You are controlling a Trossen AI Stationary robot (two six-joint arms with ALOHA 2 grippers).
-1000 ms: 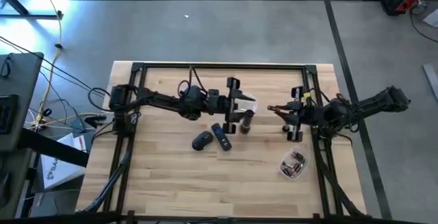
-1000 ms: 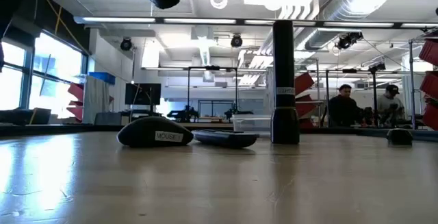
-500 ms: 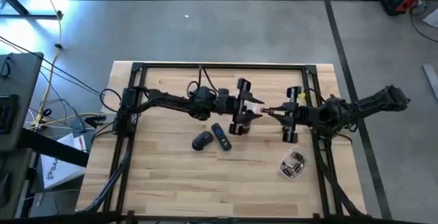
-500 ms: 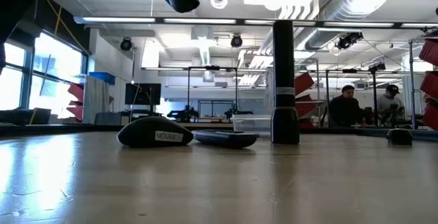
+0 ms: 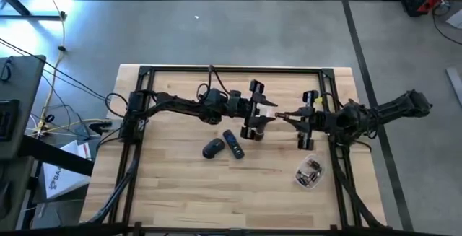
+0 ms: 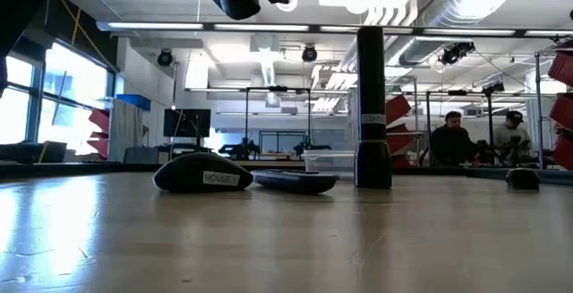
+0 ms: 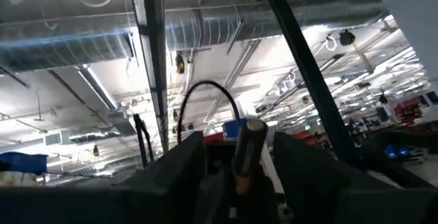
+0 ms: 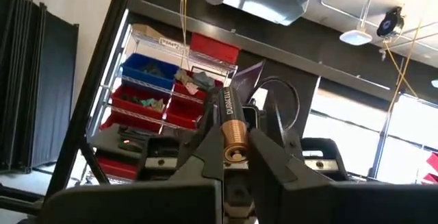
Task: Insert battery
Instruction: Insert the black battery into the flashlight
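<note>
High view: the right gripper and left gripper meet tip to tip above the table; a clear tub holds loose batteries. Low view: a mouse lies beside an upright flashlight. Right wrist view: fingers clamp a copper-and-black battery, axis pointing away. Left wrist view: jaws parted.

floor: grey concrete floor with dark tape lines | ceiling: silver ribbed ducts, strip lights | shelving: wire rack of red and blue plastic bins beyond the fingers | windows: bright tall panes
</note>
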